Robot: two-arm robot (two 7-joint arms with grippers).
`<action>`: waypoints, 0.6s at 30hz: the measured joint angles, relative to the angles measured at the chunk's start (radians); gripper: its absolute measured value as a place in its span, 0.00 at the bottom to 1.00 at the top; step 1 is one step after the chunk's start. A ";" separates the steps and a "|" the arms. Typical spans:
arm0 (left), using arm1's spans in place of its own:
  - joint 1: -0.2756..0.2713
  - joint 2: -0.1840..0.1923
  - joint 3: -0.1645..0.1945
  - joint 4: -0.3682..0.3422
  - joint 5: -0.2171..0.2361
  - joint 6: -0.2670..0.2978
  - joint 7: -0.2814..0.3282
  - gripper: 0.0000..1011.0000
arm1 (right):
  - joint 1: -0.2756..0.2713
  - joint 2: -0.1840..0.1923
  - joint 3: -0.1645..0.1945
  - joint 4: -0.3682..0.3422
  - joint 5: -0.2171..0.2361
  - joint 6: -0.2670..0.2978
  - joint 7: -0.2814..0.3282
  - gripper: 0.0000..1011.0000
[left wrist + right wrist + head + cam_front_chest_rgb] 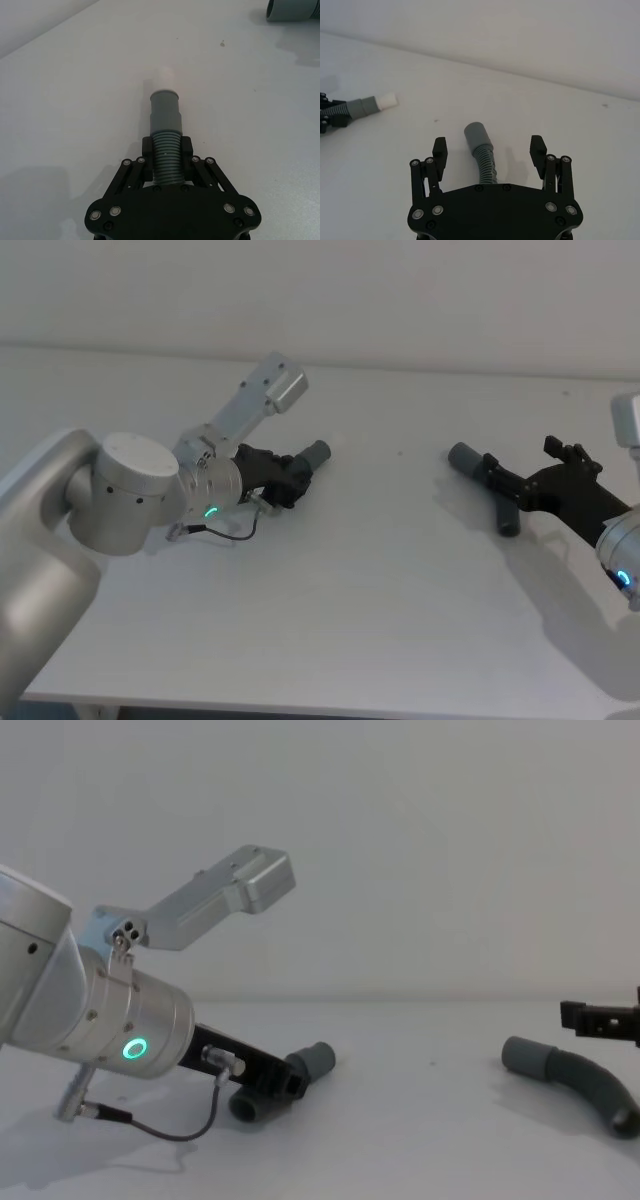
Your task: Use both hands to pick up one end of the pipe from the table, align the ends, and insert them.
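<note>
Head view: left of the table's [400,630] middle, the left gripper [293,477] clenches one pipe piece [318,452], its cuff [320,450] aimed toward the other piece [465,458].

Left wrist view: we see its white tip [162,80] (too pale to make out from above).

Right wrist view: the right gripper [488,148], fingers spread, straddles the other piece without touching it.

Chest view: that piece lies flat, right of the table's middle.
</note>
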 joint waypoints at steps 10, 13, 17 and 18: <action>0.000 0.000 0.000 0.000 0.000 0.000 0.000 0.30 | 0.061 0.021 -0.019 0.063 0.014 0.047 0.051 0.99; 0.000 0.000 0.000 0.000 0.000 0.000 0.000 0.30 | 0.075 0.028 -0.027 0.079 0.015 0.053 0.065 0.99; 0.000 0.000 0.000 0.000 0.000 0.000 0.000 0.30 | 0.092 0.037 -0.040 0.097 0.015 0.054 0.082 0.99; 0.000 0.000 0.000 0.000 0.000 0.000 0.000 0.30 | 0.099 0.041 -0.045 0.104 0.014 0.053 0.090 0.99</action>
